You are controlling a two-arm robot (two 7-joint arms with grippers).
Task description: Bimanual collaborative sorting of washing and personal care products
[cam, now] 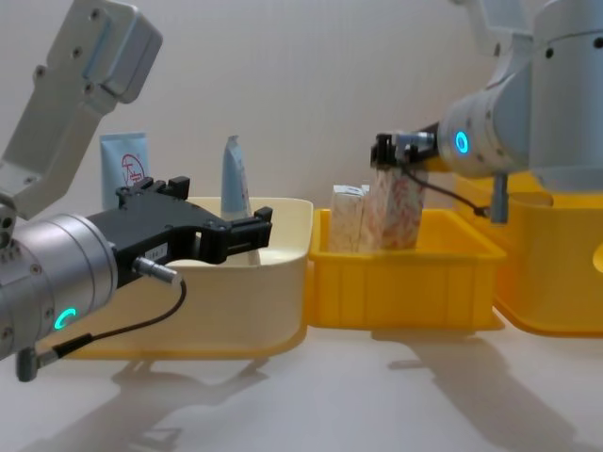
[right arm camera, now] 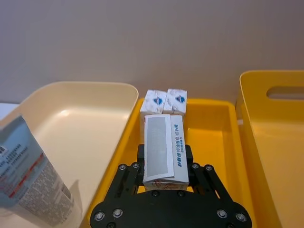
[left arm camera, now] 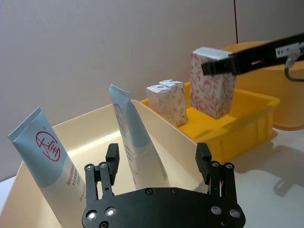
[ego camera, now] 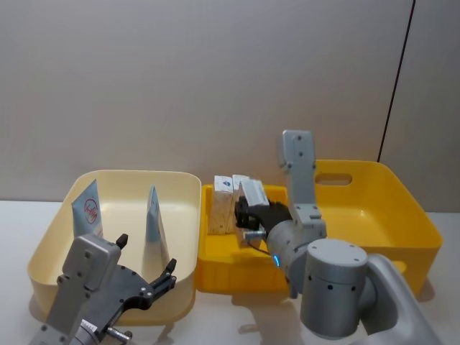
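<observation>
Two pale blue-and-white tubes (ego camera: 90,208) (ego camera: 153,219) stand leaning in the cream bin (ego camera: 136,175); the left wrist view shows them as tubes (left arm camera: 47,161) (left arm camera: 133,137). My left gripper (ego camera: 147,253) (left arm camera: 158,159) hangs open just in front of them, holding nothing. Two small printed cartons (ego camera: 223,205) (right arm camera: 165,100) stand at the back of the small yellow tray (ego camera: 237,277). My right gripper (ego camera: 248,215) (cam: 396,155) is shut on the top of a third carton (right arm camera: 164,152) (left arm camera: 211,88), held upright low over that tray. I cannot tell if it touches the floor.
A large yellow bin (ego camera: 374,208) with a handle slot stands to the right of the tray. The three containers sit side by side, close together. White table runs along the front, a plain wall behind.
</observation>
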